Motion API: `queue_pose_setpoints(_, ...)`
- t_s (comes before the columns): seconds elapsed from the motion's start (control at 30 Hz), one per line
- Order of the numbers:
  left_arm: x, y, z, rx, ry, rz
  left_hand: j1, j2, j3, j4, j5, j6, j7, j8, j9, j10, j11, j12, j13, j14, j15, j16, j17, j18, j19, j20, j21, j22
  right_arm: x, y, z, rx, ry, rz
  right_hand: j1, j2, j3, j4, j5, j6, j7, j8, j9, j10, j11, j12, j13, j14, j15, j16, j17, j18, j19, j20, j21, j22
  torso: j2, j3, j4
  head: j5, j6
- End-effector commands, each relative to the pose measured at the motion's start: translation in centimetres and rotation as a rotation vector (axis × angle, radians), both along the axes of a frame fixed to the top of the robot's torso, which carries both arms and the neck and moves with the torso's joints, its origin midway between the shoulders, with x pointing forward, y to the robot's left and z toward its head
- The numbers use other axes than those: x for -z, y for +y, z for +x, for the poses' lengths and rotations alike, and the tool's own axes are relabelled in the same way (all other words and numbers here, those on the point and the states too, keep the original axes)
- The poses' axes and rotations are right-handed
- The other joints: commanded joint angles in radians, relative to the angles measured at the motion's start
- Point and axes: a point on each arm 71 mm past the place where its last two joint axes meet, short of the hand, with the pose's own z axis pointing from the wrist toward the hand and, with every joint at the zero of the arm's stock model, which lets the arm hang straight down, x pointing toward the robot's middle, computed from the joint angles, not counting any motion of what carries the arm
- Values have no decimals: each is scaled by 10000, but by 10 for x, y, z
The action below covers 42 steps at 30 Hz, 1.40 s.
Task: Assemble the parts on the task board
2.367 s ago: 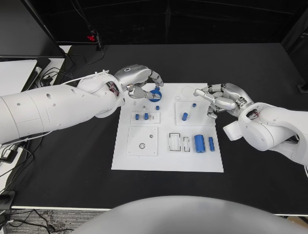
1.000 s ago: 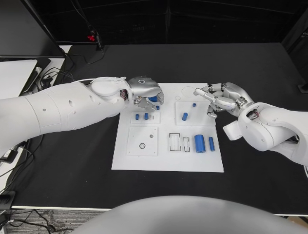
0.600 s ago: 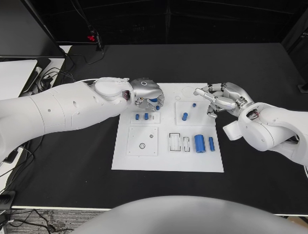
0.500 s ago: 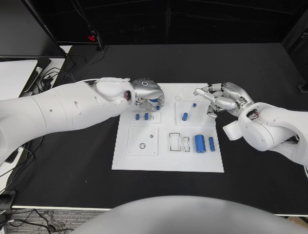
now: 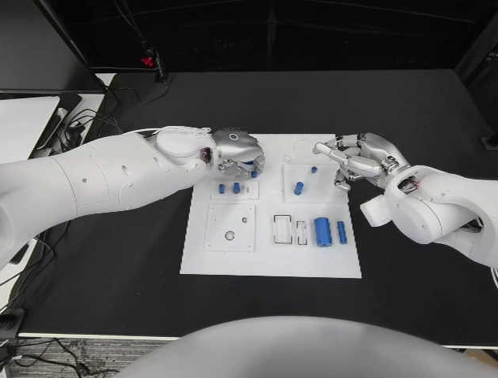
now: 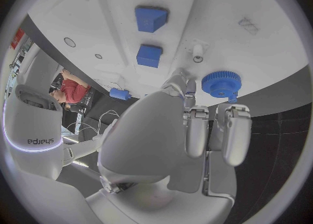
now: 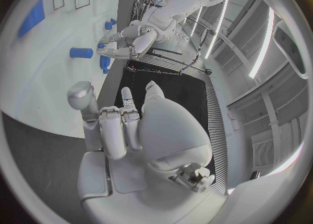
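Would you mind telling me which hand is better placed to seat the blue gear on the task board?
The left hand: it already hovers right over the blue gear, while the right hand sits apart at the board's far side.

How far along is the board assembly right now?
Early, by the look of it. A few small blue pieces already stand in the task board. The left hand is at the blue gear; whether it grips it is unclear. The right hand hovers, holding nothing. The blue cylinders lie loose at the board's near side, not yet placed.
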Motion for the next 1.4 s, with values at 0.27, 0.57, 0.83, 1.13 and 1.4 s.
queue_pose_setpoints(0.27, 5, -3, -1, 136, -11, 487, 30, 27, 106, 35, -34, 48, 21, -61, -2, 66, 0, -57, -5, 1019, -36, 9, 2635, -66, 1062, -82, 32, 2631, -1, 2, 0, -66, -87, 36, 86, 7, -77, 8, 65, -74, -11, 55, -16, 1097, 12, -33, 667, 570, 2, 11, 1803, 59, -41, 2, -33, 9, 1, 2, 9, 1, 2)
queue_pose_setpoints(0.57, 6, -3, 0, 83, 81, 613, -92, 15, 157, 35, -43, 130, 3, -79, 13, 155, -12, -84, 2, 1019, -41, 9, 2635, -66, 1062, -83, 32, 2631, -1, 2, 0, -74, -76, 36, 86, 7, -77, 8, 65, -74, -11, 55, -16, 1097, 12, -33, 667, 570, 2, 11, 1803, 59, -41, 2, -33, 9, 1, 7, 6, -3, 2)
queue_pose_setpoints(0.83, 8, -4, 0, 43, 243, 761, -146, 25, 302, 22, -43, 391, -28, -47, 55, 461, -44, -62, 12, 1019, -70, 9, 2635, -66, 1062, -91, 32, 2631, -1, 2, 0, -74, -69, 34, 86, 7, -77, 8, 65, -74, -11, 55, -16, 1097, 12, -33, 667, 570, 2, 11, 1803, 59, -41, 2, -33, 9, 4, 6, 7, -17, 2)
queue_pose_setpoints(1.13, 8, -4, 0, 46, 247, 768, -144, 122, 552, -2, -42, 1051, -76, 117, 181, 1195, -121, 6, 14, 1019, -136, 9, 2635, -66, 1062, -111, 32, 2631, -1, 2, 0, -74, -63, 33, 86, 7, -77, 8, 65, -74, -11, 55, -16, 1097, 12, -33, 667, 570, 2, 11, 1803, 59, -41, 2, -33, 9, 4, 8, 9, -13, 2)
queue_pose_setpoints(1.4, 5, -4, 0, 132, -82, 476, -169, 119, 603, 0, -37, 1176, -68, 115, 207, 1355, -122, -40, 6, 1019, -147, 9, 2635, -66, 1062, -119, 32, 2631, -1, 2, 0, -74, -56, 30, 86, 7, -77, 8, 65, -74, -11, 55, -16, 1097, 12, -33, 667, 570, 2, 11, 1803, 59, -41, 2, -33, 9, 4, 5, 6, -6, 2)
